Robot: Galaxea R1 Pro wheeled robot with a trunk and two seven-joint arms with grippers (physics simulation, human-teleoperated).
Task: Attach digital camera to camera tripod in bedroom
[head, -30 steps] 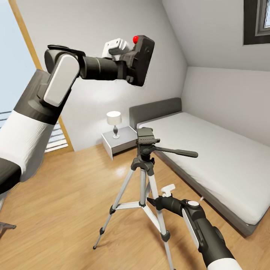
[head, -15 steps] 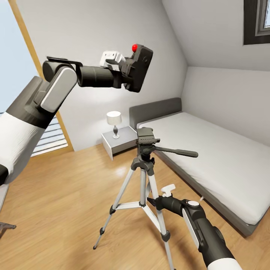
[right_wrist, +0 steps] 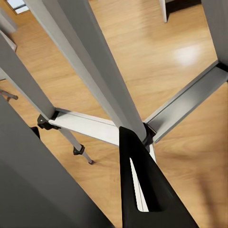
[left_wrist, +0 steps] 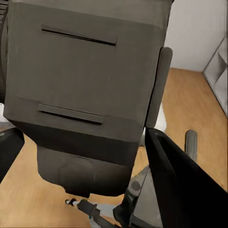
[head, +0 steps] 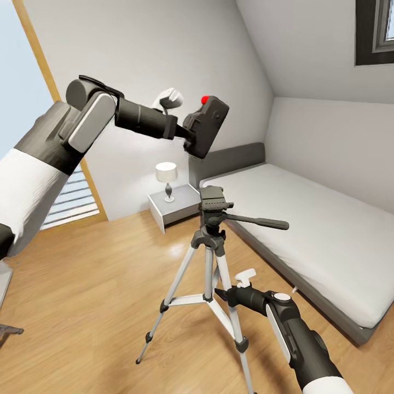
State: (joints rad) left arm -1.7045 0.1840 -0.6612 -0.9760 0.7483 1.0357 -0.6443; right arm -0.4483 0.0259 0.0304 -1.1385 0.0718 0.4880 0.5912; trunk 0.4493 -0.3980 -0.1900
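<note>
The left gripper is clamped on the camera, holding it in the air above the tripod, apart from its black pan head, red button up. In the left wrist view the camera sits between the dark fingers. The right gripper is low beside the tripod's legs; whether it grips one I cannot tell. The tripod stands on the wood floor beside the bed, near a nightstand with a lamp.
</note>
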